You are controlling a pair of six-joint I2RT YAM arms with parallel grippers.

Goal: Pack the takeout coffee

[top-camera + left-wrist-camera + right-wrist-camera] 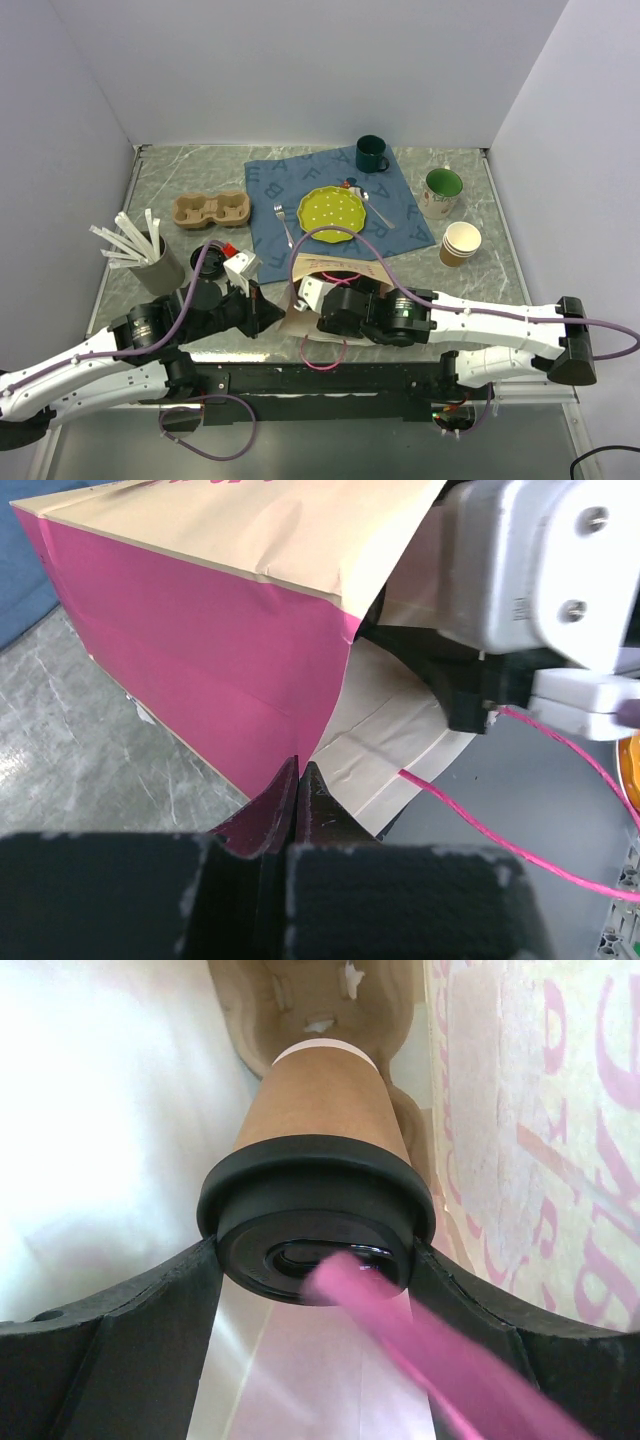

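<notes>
The takeout coffee (325,1100), a brown paper cup with a black lid (315,1210), sits inside a paper bag (520,1110), its base above a cardboard carrier (300,1000). My right gripper (315,1265) holds the lid, one finger on each side. In the top view the bag (335,268) stands at the table's near middle, and the right arm (400,315) reaches into its mouth, hiding the cup. My left gripper (298,770) is shut on the bag's upper edge beside its pink side (200,650); it also shows in the top view (268,315).
An empty cup carrier (210,210) and a grey cup of stirrers (150,262) stand at the left. A black-lidded cup (205,272) stands by the left arm. A blue cloth (290,185) bears a green plate (333,213). Two green mugs (372,153) (442,190) and stacked tan cups (460,243) stand at right.
</notes>
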